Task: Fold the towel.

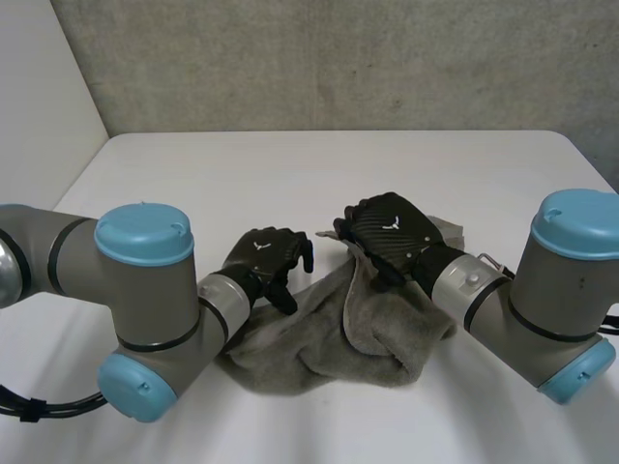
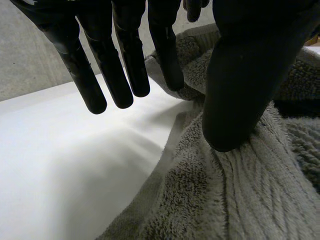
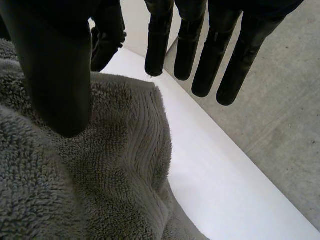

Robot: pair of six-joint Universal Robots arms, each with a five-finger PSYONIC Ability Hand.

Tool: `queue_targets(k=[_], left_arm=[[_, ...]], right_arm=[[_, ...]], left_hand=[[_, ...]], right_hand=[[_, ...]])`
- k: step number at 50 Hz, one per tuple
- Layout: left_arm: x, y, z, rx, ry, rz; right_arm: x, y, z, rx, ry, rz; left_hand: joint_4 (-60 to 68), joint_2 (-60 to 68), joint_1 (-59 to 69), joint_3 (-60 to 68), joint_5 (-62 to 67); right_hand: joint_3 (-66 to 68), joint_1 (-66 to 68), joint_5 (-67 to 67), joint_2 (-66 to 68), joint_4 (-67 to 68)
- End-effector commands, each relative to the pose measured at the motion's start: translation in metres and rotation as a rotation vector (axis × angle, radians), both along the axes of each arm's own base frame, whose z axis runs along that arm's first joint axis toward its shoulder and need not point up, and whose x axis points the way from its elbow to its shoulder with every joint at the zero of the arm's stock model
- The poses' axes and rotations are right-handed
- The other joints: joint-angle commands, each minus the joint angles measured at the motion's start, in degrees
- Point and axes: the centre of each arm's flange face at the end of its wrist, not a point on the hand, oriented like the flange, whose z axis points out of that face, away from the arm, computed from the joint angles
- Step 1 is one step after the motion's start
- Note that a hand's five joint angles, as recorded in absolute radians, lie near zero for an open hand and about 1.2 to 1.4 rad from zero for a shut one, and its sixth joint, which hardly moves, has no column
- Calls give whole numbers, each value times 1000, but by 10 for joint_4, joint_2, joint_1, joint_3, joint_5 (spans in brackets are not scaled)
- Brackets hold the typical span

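Note:
A grey towel (image 1: 329,338) lies crumpled in a heap on the white table, between my two hands. My left hand (image 1: 263,253) is at the heap's left end. In the left wrist view its fingers (image 2: 120,65) hang straight above bare table beside the towel's edge, and its thumb (image 2: 235,90) rests on the towel (image 2: 240,200). My right hand (image 1: 392,230) is over the heap's raised far-right part. In the right wrist view its fingers (image 3: 215,55) are straight and clear of the cloth, with its thumb (image 3: 55,85) set on the towel (image 3: 75,190). Neither hand grips the cloth.
The white table (image 1: 290,174) stretches bare to its far edge, where a grey concrete wall (image 1: 338,58) rises. In the right wrist view the table's edge (image 3: 220,175) runs past the fingertips, with the grey wall (image 3: 280,125) beyond it.

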Motion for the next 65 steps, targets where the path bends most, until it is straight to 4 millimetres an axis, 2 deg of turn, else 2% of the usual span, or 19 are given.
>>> queue_targets(k=[1, 8, 9, 13, 15, 22, 24, 26, 29, 32, 34, 35, 37, 44, 46, 49, 53, 58, 65], left_arm=[[-1, 4, -2, 9, -7, -9], [-3, 15, -11, 37, -25, -32], [-2, 16, -10, 42, -29, -30], [-1, 17, -7, 46, -32, -30], [0, 17, 0, 40, -27, -27], [2, 18, 12, 19, -14, -24], [1, 18, 15, 13, -10, -24], [1, 18, 15, 10, -8, -26], [0, 17, 17, 3, -3, -26], [-2, 17, 19, -4, 4, -32], [-5, 17, 20, -8, 8, -39], [-5, 17, 20, -8, 8, -39], [-13, 20, 24, -23, 17, -61], [-32, 21, 27, -54, 38, -103], [-43, 17, 27, -76, 51, -120], [-48, 14, 26, -84, 53, -126], [-62, -1, 16, -97, 60, -126], [-76, -17, -4, -88, 52, -128], [-82, -24, -27, -48, 15, -123]], right_arm=[[2, -2, -8, -20, 19, 4], [3, -2, -18, -44, 64, 17], [3, -2, -18, -51, 69, 19], [3, -2, -18, -54, 69, 21], [5, -3, -15, -72, 67, 12], [-3, -20, 4, -157, 24, -102], [-8, -26, 9, -172, 23, -144], [-25, -42, 12, -179, 30, -223], [-40, -56, 14, -184, 34, -278], [-47, -63, 16, -186, 36, -306], [-63, -72, 23, -183, 41, -348], [-63, -72, 23, -183, 41, -348], [-76, -74, 29, -164, 53, -372], [-91, -68, 28, -97, 74, -358], [-95, -66, 26, -80, 76, -355], [-103, -61, 26, -64, 74, -363], [-110, -48, 26, -55, 72, -358], [-115, -34, 14, -9, 75, -339], [-116, -32, 10, -9, 74, -334]], left_hand=[[58, 57, 58, 57, 57], [25, 24, 25, 24, 23], [-19, -19, -19, -19, -20], [-75, -75, -75, -75, -76], [-117, -117, -117, -117, -118], [-120, -121, -120, -121, -121], [-120, -121, -120, -121, -121], [-122, -123, -122, -123, -123], [-120, -121, -120, -121, -121], [-120, -121, -120, -121, -121], [-120, -121, -120, -121, -121], [-120, -121, -120, -121, -121], [-119, -119, -119, -119, -120], [-115, -116, -115, -116, -116], [-115, -116, -115, -116, -116], [-114, -114, -114, -114, -115], [-109, -109, -109, -109, -110], [-88, -89, -88, -89, -90], [-62, -62, -62, -62, -63]], right_hand=[[50, 51, 52, 45, 48], [136, 136, 137, 130, 134], [205, 205, 206, 199, 202], [304, 305, 306, 299, 302], [486, 486, 488, 481, 484], [487, 487, 489, 482, 485], [487, 487, 489, 482, 485], [487, 487, 489, 482, 485], [487, 487, 489, 482, 485], [487, 487, 489, 482, 485], [487, 487, 489, 482, 485], [487, 487, 489, 482, 485], [487, 487, 489, 482, 485], [487, 487, 489, 482, 485], [487, 487, 489, 482, 485], [487, 487, 489, 482, 485], [487, 487, 489, 482, 485], [487, 487, 489, 482, 485], [487, 487, 489, 482, 485]])
